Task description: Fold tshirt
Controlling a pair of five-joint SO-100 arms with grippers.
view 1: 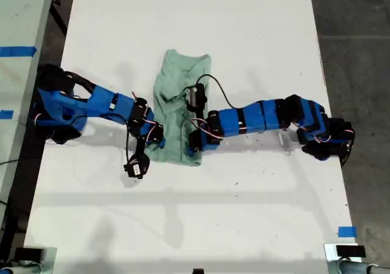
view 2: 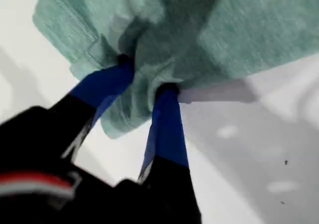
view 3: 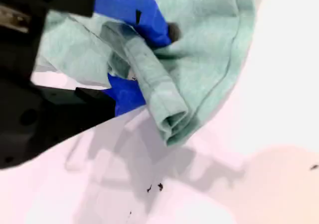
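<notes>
The tshirt (view 1: 180, 85) is lying bunched into a narrow, wrinkled strip near the middle of the white bench (view 1: 244, 30), its length running away from the near edge in the exterior view. Two blue arms are being stretched toward it: one arm (view 1: 97, 103) is reaching in from the exterior view's left to the cloth's lower left edge, and the other arm (view 1: 262, 117) is reaching in from the exterior view's right to its lower right corner. Which of them carries which wrist camera cannot be told from the pictures. In the first wrist view, the first claw (view 2: 145, 77) is being kept pinched on a gathered tuck of the tshirt (view 2: 239, 30), with the two blue fingers (view 2: 167, 119) sunk into the fabric and only cloth between them, just above the bench surface. In the second wrist view, the second claw (view 3: 149, 59) is likewise being pressed closed around a rolled fold of the tshirt (view 3: 209, 45), the roll's end sticking out past the fingers.
</notes>
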